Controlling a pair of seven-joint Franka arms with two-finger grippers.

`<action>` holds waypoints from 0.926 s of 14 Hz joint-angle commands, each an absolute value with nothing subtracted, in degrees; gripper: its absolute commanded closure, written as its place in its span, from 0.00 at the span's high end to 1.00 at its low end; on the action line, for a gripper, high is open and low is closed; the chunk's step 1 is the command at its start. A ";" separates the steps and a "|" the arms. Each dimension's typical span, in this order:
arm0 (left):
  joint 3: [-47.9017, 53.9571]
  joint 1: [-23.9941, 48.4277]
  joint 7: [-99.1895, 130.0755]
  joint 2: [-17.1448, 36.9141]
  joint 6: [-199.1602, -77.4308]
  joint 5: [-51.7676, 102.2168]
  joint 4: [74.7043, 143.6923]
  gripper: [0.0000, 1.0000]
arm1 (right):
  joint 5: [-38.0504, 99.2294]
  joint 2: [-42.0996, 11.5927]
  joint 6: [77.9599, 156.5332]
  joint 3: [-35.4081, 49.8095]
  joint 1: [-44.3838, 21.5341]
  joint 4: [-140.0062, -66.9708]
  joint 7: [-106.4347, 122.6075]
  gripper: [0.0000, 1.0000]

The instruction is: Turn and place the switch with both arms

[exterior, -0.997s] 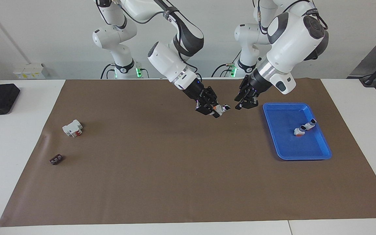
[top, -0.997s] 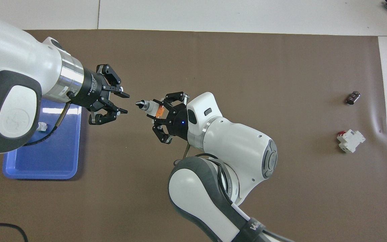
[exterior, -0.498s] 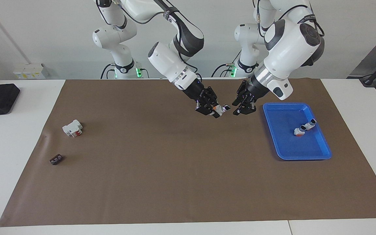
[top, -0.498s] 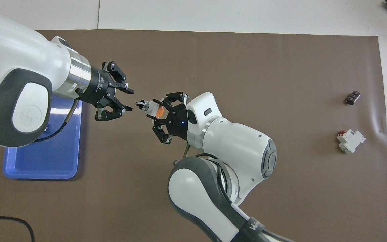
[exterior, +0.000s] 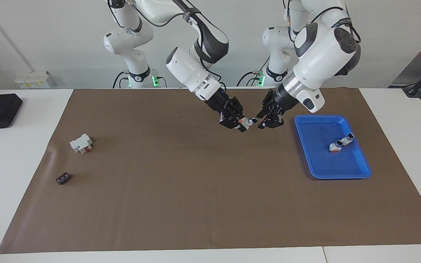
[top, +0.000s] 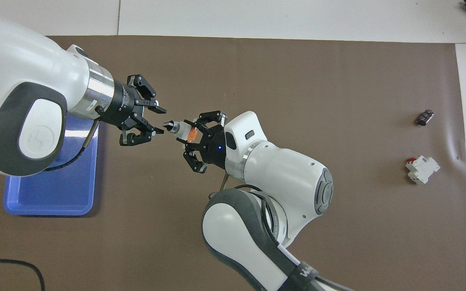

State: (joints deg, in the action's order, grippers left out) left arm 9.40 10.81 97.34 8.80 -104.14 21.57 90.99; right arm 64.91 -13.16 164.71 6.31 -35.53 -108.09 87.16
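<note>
Robotics laboratory, two white jointed arms (exterior: 196,69) mounted at a white table (exterior: 16,146), brown mat (exterior: 181,182) as work surface, blue tray (exterior: 356,171), bare white wall (exterior: 49,36), cables (exterior: 121,78), green status lights (exterior: 155,81) at the bases

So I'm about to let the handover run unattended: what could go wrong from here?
1. The right gripper holds the switch in mid-air by its body only; a push from the left gripper on the knob tip could twist it loose.
2. The left gripper's open jaws look barely wider than the tip, so a small misalignment could make a finger hit it.
3. A drop would land on the brown mat, not in the blue tray.
</note>
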 commanded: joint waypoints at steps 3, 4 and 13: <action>9.05 12.39 98.44 9.49 -104.76 22.15 90.09 0.36 | 65.57 -13.62 166.20 6.50 -35.68 -107.67 86.92 0.00; 9.05 12.31 98.44 9.49 -104.68 22.15 90.17 0.34 | 65.57 -13.62 166.20 6.50 -35.68 -107.58 86.92 0.00; 9.05 11.51 98.44 9.49 -103.62 22.15 90.17 0.18 | 65.57 -13.62 166.29 6.50 -35.68 -107.67 86.84 0.00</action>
State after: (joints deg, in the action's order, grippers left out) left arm 9.32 11.66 97.85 8.92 -104.01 21.75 90.90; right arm 64.91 -13.56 165.35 6.14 -35.59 -108.11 87.11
